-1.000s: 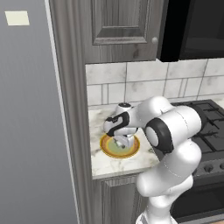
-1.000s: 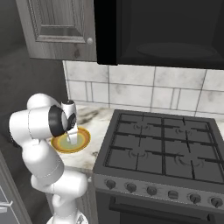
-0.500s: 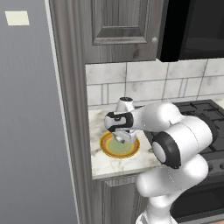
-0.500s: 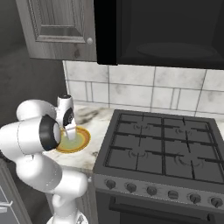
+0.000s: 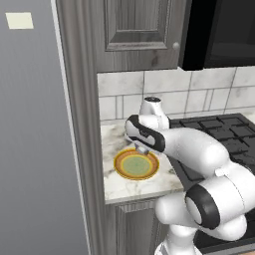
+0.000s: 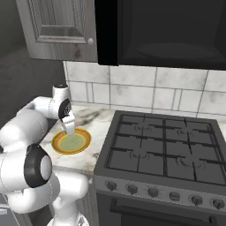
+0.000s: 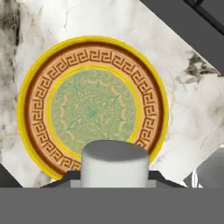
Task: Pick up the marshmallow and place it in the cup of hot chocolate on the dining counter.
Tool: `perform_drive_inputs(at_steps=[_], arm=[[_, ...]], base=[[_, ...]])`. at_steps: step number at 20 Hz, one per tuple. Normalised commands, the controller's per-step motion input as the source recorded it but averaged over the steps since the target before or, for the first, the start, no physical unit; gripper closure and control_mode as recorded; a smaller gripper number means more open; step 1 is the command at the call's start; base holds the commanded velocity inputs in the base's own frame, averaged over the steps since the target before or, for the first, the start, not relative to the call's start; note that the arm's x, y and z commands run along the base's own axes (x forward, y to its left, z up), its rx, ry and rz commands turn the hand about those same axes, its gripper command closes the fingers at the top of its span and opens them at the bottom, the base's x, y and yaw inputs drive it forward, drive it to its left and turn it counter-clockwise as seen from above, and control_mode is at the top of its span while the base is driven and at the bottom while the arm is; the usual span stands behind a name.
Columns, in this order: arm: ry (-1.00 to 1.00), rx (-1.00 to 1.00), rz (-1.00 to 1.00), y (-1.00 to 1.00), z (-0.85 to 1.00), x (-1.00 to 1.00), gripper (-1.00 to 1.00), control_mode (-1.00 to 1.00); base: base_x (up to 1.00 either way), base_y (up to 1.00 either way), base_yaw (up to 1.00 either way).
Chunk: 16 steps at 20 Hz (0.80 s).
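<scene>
Hand view looks straight down on a round plate (image 7: 92,109) with a yellow edge, an orange key-patterned rim and an olive-green centre, lying on a white-and-grey veined marble counter (image 7: 192,109). A small white, soft-edged marshmallow block (image 7: 115,164) sits at the bottom of this view, between the dark finger tips, with the jaws clamped on it; it hangs above the near rim of the plate.

From the left base view, the white arm reaches across from the lower right, and its gripper (image 5: 143,149) points down over the back edge of the plate (image 5: 136,165). The right base view shows the gripper (image 6: 68,128) just above the plate (image 6: 71,141), apart from it. A black gas stove (image 6: 167,150) stands beside the counter (image 6: 95,119), with white tiled wall (image 6: 132,90) behind and dark grey cabinets (image 6: 57,26) overhead. A tall grey panel (image 5: 35,149) rises at the left of the counter (image 5: 112,187).
</scene>
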Motion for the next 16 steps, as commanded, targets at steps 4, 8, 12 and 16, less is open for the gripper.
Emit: perform_drive_inputs(at_steps=[4, 8, 12, 16], arm=[[-0.03, 0.00, 0.04, -0.22, 0.73, -0.45, 1.00, -1.00], [-0.06, 0.00, 0.02, -0.18, 0.75, -0.51, 1.00, -1.00], [-0.12, -0.04, 0.01, -0.17, 0.68, -0.58, 1.00, -1.00], [-0.10, -0.06, 0.00, -0.27, 0.53, -0.65, 1.00, -1.00]], base=[[0.00, 0.00, 0.00], [0.00, 0.00, 0.00], [0.00, 0.00, 0.00], [0.00, 0.00, 0.00]])
